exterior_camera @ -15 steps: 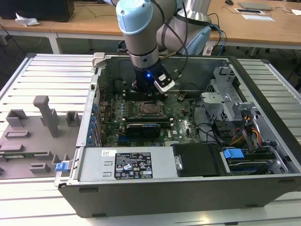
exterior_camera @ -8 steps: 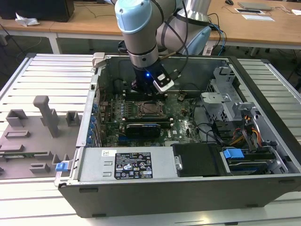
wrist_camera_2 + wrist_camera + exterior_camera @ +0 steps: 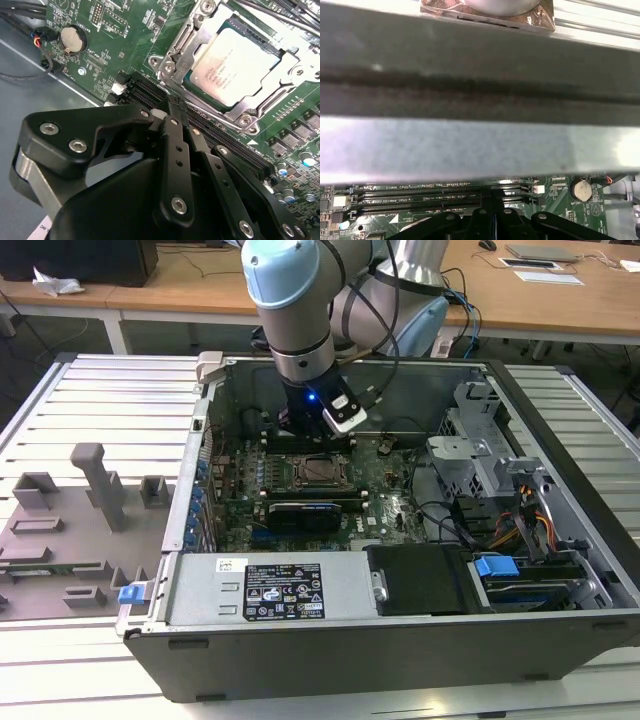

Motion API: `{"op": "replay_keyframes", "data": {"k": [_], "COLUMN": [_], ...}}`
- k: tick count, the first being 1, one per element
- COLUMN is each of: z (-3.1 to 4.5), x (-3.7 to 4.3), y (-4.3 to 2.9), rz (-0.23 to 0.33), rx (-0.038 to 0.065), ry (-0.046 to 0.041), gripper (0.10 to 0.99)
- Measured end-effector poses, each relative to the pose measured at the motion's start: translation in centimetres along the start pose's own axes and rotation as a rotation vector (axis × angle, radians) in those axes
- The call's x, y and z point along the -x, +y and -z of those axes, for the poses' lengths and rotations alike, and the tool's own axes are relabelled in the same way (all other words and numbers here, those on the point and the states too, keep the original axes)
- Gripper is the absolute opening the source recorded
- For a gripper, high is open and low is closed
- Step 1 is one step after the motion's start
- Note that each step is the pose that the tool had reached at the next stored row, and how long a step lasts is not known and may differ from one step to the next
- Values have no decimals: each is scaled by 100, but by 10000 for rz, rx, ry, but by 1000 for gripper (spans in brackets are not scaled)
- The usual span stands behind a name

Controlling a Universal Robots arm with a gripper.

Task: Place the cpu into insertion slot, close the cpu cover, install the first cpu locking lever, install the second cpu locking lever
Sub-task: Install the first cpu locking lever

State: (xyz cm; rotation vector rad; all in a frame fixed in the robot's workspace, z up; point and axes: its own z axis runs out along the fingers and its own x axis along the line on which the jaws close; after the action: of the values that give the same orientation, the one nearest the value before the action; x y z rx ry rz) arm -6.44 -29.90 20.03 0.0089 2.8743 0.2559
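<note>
The arm reaches down into the open steel case (image 3: 350, 640) on the slatted tabletop (image 3: 100, 390), and in the exterior view its pincer (image 3: 316, 435) hangs at about twelve o'clock of the insertion slot (image 3: 300, 473), just beside it. In the second wrist view the black, bolted fingers (image 3: 172, 150) are pressed together at their tips with nothing between them, poised over the long black memory slots (image 3: 145, 90). The cpu (image 3: 232, 62) already lies in the socket, its flat top a pale, matte silver-beige. The cpu cover (image 3: 186, 42), a thin stamped frame of bright metal, lies down around it. I cannot tell whether either locking lever is hooked home. My worry is the narrow room here — hard tips this close to the glossy green board (image 3: 125, 30) could scrape a slot wall or clip the small soldered parts if the arm drifts sideways. A thin, springy wire lever would likely slip off smooth fingers, and an unlatched cover could lift and leave the chip loose. The cables draped from the wrist might also snag on the case's sheet-metal edge. Well apart, at nine o'clock of the case, dull grey blocky fixtures (image 3: 100, 485) stand on the tabletop — nothing there looks at risk.
</note>
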Motion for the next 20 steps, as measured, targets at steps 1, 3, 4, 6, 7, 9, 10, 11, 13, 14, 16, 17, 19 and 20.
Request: {"op": "replay_keyframes", "data": {"k": [1, 3, 4, 6, 7, 9, 10, 11, 13, 14, 16, 17, 19, 20], "z": [1, -3, -7, -19, -24, -32, -36, -40, -41, -42, -44, -43, -41, -40], "x": [-4, -13, -15, -19, -21, -23, -24, -25, -26, -25, -24, -24, -23, -23], "y": [0, -1, -1, -4, -6, -6, -7, -7, -8, -8, -11, -15, -25, -30], "rz": [-50, -129, -149, -187, -205, -230, -241, -251, -258, -262, -263, -262, -263, -262], "rx": [-35, -66, -70, -83, -92, -99, -104, -108, -114, -115, -114, -115, -116, -116], "ry": [-10, -24, -28, -34, -36, -43, -45, -48, -47, -47, -50, -50, -49, -49], "gripper": [106, 106, 106, 106, 106, 106, 106, 106, 106, 106, 106, 106, 106, 106]}}
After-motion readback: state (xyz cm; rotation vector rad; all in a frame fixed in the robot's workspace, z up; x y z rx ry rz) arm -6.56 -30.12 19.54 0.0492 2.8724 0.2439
